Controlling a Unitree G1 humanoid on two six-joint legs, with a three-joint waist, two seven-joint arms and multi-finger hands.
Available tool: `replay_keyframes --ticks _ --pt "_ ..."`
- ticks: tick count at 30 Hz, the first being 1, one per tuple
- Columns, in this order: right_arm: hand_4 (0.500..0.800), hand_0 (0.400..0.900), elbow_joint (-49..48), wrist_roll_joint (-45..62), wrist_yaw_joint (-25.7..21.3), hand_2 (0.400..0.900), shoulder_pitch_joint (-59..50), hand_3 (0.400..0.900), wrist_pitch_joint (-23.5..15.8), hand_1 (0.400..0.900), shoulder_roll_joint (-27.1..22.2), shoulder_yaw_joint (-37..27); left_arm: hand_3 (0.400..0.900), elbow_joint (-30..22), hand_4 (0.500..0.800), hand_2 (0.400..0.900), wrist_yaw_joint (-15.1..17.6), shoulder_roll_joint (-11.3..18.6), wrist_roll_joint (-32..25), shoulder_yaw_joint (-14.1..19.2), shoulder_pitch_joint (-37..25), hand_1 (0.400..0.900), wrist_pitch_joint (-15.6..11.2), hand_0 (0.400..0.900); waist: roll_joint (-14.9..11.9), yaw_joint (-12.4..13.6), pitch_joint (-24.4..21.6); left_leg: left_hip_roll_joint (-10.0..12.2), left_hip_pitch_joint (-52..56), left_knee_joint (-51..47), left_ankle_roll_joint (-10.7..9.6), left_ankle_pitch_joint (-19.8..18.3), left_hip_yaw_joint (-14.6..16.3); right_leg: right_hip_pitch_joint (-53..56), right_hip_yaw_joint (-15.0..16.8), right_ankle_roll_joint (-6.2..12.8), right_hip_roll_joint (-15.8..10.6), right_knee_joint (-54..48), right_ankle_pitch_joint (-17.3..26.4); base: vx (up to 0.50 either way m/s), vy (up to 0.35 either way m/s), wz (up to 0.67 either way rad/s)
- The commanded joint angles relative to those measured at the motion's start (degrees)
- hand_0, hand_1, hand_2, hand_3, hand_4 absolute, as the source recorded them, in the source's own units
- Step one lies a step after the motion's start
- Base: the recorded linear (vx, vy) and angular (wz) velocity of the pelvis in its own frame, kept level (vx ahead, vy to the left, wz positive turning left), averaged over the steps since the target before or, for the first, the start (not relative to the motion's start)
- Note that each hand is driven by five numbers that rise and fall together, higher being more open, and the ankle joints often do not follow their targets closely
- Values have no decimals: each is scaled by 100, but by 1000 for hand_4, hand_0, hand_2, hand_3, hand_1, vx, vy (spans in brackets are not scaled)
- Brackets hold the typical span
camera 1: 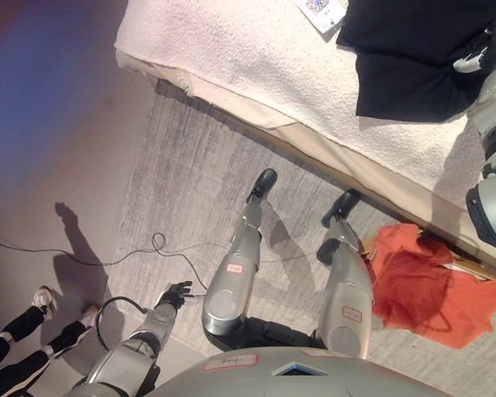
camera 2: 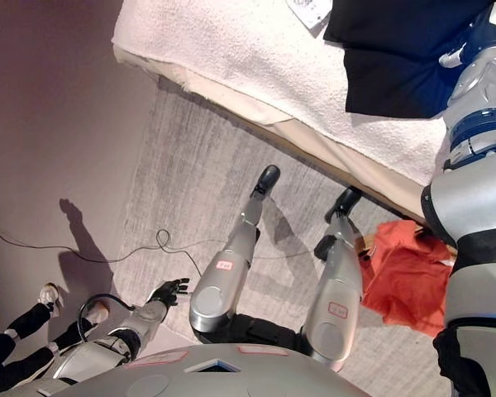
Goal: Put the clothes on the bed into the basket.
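A black garment (camera 1: 413,58) lies on the white fluffy bed (camera 1: 231,50) at the upper right. My right arm reaches up along the right edge, and my right hand (camera 1: 486,45) rests at the garment's right side, its silver fingers at the dark cloth, though its grasp is not readable. An orange garment (camera 1: 417,285) lies in the basket on the floor at the lower right, where only a strip of woven rim (camera 1: 476,270) shows. My left hand (camera 1: 175,294) hangs low at the lower left, fingers relaxed and holding nothing.
A white printed card (camera 1: 322,12) lies on the bed beside the black garment. The bed's edge (camera 1: 314,153) runs diagonally over a grey carpet (camera 1: 182,190). A person's legs and shoes (camera 1: 33,318) show at the lower left.
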Motion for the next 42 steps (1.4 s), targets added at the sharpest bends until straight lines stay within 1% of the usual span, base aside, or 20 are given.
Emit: replay_keyframes --ticks 1,5,9,10,12,15,19,20,22,23,28,31,37,42 --pt "500 400 -472 188 -11 400 -472 400 -543 400 311 226 900 457 800 900 72 666 -141 -134 340 900 166 900 -108 205 10 -424 451 -448 334 528 356 256 601 345 -342 253 -61 -68 71 -10" --pt "500 400 -479 204 -2 400 -401 400 -547 400 351 197 900 523 800 900 79 685 -121 -76 353 900 165 900 -160 161 -50 -404 559 -422 338 479 427 381 642 358 -334 174 -32 5 29 -11" --pt "500 400 -544 233 9 400 -127 400 -564 400 400 66 900 641 800 900 89 642 -96 -10 290 900 153 900 -285 20 -262 -409 845 -377 343 324 554 769 708 377 -304 -20 -8 63 25 -19" --pt "500 400 -545 232 9 400 -126 400 -563 400 400 65 900 642 800 900 89 643 -96 -11 290 900 152 900 -284 19 -257 -409 851 -378 344 324 554 778 706 377 -303 -25 -6 65 31 -14" --pt "500 400 -624 258 39 400 157 400 -583 400 354 -81 900 719 800 900 88 605 -39 53 285 900 167 900 -376 -123 -446 -421 1130 -375 364 203 665 1087 755 400 -296 -161 18 112 65 -32" --pt "500 400 -733 182 98 400 425 400 -595 400 333 -129 900 801 800 900 89 586 38 142 268 900 197 900 -491 -292 -661 -423 1443 -409 400 80 820 1396 845 431 -272 -331 64 98 67 -40" --pt "500 400 -816 97 186 400 752 400 -636 400 236 -270 900 920 800 900 87 556 145 284 260 900 222 900 -661 -562 -1018 -423 1842 -465 473 -74 1094 1713 1024 491 -218 -582 164 82 49 -45" --pt "500 400 -820 96 186 400 757 400 -634 400 235 -273 900 920 800 900 87 557 146 283 263 900 222 900 -662 -554 -1011 -420 1857 -471 474 -76 1102 1725 1031 491 -214 -589 167 56 32 -44" --pt "500 400 -880 59 248 400 902 400 -650 400 132 -327 900 979 800 900 86 561 187 364 252 900 245 900 -757 -698 -1187 -381 2052 -510 502 -147 1279 1843 1175 516 -177 -666 192 78 37 -58" --pt "500 400 -860 25 294 400 990 400 -644 400 68 -380 900 1036 800 900 83 563 240 427 257 900 263 900 -815 -830 -1358 -342 2216 -547 524 -209 1388 1931 1260 530 -166 -689 189 104 33 -58" --pt "500 400 -871 8 367 400 1236 400 -650 400 -284 -550 900 1147 800 900 42 583 408 518 259 900 292 900 -875 -1143 -1696 -284 2573 -596 581 -364 1680 2129 1522 571 -118 -733 179 75 26 -45" --pt "500 400 -918 15 415 400 1337 400 -659 400 -530 -609 900 1194 800 900 5 627 491 586 314 900 291 900 -909 -1303 -1863 -265 2749 -604 598 -466 1914 2180 1740 603 -69 -825 241 61 19 -53" --pt "500 400 -1243 104 445 400 1753 400 -739 400 -977 -861 900 1207 800 900 -55 690 606 705 417 900 266 900 -945 -1555 -1996 -247 3027 -604 659 -617 2365 2175 2189 654 75 -823 310 29 29 -56" --pt "500 400 -1585 269 463 400 2345 400 -791 400 -1395 -1238 900 1226 800 900 -119 714 685 744 417 900 261 900 -956 -1778 -2056 -230 3184 -604 674 -694 2567 2210 2396 680 157 -801 303 25 17 -31"
